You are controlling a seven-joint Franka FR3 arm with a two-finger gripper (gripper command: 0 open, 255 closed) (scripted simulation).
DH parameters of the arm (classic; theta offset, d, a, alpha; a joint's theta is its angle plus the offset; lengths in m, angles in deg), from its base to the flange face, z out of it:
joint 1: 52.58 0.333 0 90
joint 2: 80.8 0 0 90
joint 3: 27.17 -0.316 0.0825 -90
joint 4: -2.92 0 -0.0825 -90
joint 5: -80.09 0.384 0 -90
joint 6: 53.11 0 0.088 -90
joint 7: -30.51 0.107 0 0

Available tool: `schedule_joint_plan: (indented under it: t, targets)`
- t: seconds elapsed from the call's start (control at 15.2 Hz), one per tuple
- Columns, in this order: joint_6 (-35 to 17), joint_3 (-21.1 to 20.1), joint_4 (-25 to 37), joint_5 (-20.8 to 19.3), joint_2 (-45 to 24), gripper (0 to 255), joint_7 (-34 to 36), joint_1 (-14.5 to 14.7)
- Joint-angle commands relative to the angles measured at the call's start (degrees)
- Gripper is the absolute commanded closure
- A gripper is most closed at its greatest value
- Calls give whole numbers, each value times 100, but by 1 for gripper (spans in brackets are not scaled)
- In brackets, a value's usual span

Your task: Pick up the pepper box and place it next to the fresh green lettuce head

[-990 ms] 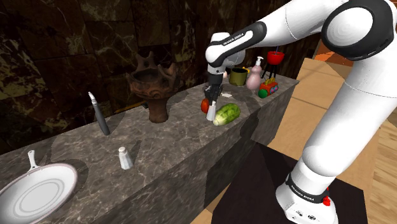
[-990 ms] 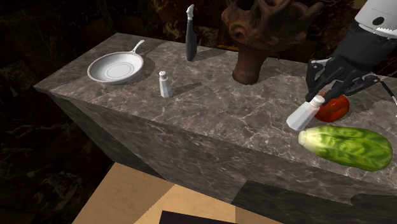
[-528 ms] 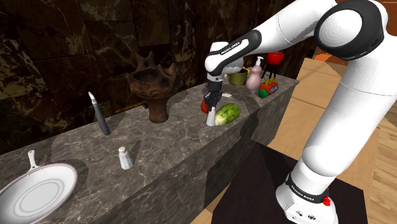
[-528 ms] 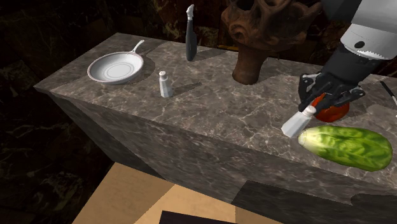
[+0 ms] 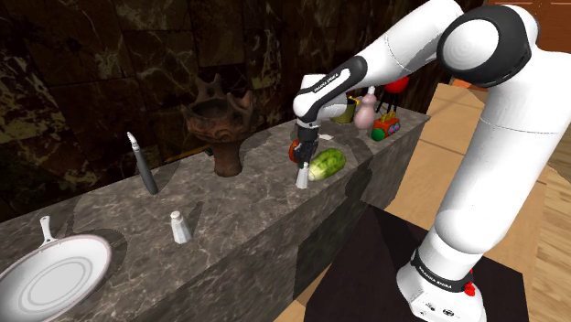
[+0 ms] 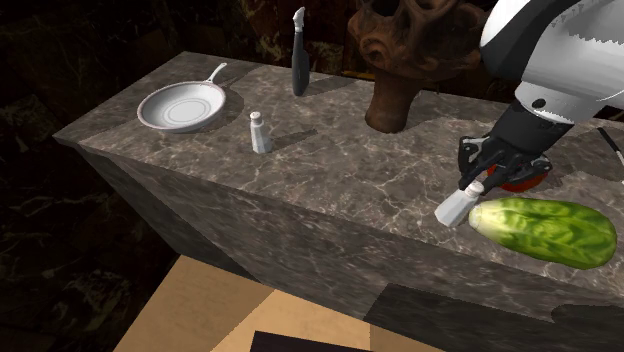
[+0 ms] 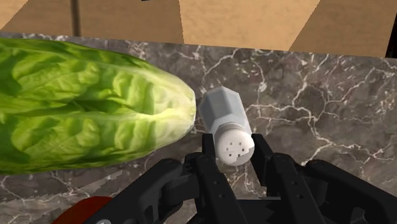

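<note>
The pepper box point(image 7: 227, 121) is a small grey-white shaker with holes in its cap. My gripper point(image 7: 235, 153) is shut on its cap end, one finger point(image 7: 210, 159) on each side. It hangs tilted, base down, close to the dark marble counter point(image 6: 330, 190); whether it touches I cannot tell. The green lettuce head point(image 7: 83, 105) lies right beside it, pale stem end nearly against the shaker. The second exterior view shows the pepper box point(image 6: 455, 208) under the gripper point(image 6: 478, 180), left of the lettuce point(image 6: 543, 229). From the shoulder view, gripper point(image 5: 300, 163), pepper box point(image 5: 302, 177) and lettuce point(image 5: 326, 164) sit mid-counter.
A red tomato point(image 6: 525, 178) lies just behind the gripper. A brown carved vase point(image 6: 405, 60) stands further back. A second white shaker point(image 6: 260, 133), a white pan point(image 6: 183, 107) and a dark bottle-like thing point(image 6: 298, 55) sit toward the counter's far end. Small items point(image 5: 371, 110) crowd the other end.
The gripper has come down with the pepper box, from above the tomato to low beside the lettuce's stem end. Nothing else has moved.
</note>
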Motion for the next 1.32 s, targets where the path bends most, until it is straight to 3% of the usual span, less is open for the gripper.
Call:
schedule_joint_plan:
  t: [0.0,0.4,0.46,0.79,1.06,1.25]
  targets:
    - [-92,-5,-44,10,-45,255,-5,4]
    - [-92,-5,-44,10,-45,255,-6,4]
    - [-92,-5,-43,10,-45,0,-6,4]
    - [-92,-5,-44,10,-45,0,-6,4]
    - [613,30,274,-63,342,0,39,-25]
    - [613,30,274,-63,343,0,39,-25]
